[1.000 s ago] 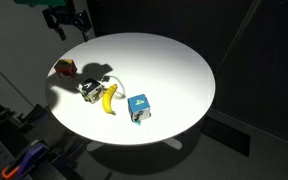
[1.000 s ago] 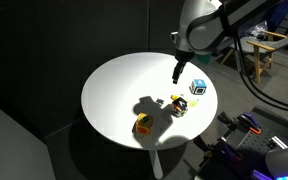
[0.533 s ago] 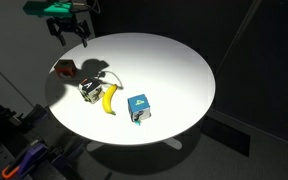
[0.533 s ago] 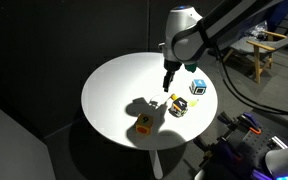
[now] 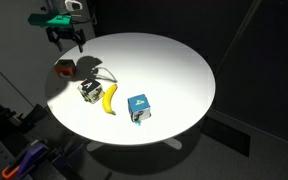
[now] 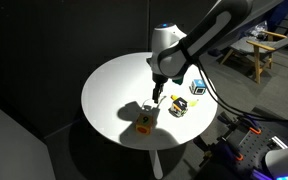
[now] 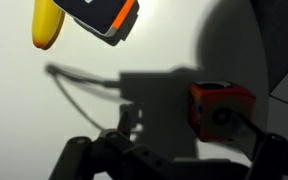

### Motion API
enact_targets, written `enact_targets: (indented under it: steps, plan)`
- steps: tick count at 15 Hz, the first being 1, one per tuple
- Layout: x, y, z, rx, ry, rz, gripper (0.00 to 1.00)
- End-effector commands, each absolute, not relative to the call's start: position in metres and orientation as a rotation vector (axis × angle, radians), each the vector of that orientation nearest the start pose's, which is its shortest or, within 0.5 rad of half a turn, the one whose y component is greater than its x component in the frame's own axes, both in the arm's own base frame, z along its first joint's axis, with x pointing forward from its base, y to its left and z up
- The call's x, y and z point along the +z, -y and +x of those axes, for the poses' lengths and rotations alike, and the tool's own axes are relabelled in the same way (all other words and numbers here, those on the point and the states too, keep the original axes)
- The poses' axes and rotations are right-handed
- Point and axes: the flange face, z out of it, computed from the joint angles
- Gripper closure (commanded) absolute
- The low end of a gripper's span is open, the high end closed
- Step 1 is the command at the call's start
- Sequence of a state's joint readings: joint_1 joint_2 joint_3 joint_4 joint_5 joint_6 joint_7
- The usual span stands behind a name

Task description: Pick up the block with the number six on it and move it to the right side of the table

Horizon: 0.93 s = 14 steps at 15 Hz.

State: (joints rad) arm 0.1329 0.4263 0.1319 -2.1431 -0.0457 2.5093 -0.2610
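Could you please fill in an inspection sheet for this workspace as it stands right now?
Surface: round white table, brightly lit, with dark shadows beside the items.
Job's things: block with the number six sits near the table's edge, not gripped; the numeral is too small to read.
Clutter: black-and-white cube beside a banana; blue cube stands apart from them.
Grippers: gripper is open, in the air near the block, holding nothing.
Cables: thin dark curved line on the tabletop; cannot tell cable from shadow.
Surroundings: dark backdrop; wooden chair behind the arm.
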Motion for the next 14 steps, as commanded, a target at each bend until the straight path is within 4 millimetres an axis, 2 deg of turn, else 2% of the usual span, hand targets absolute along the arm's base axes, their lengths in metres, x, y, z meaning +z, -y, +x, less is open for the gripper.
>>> enact_targets:
  steps: [1,7,14]
  plan:
    - [0.182,-0.173,0.551,0.050,0.849,-3.003,0.00]
    - [0.157,-0.210,0.542,-0.033,0.892,-2.988,0.00]
    - [0.130,-0.237,0.530,-0.090,0.951,-2.992,0.00]
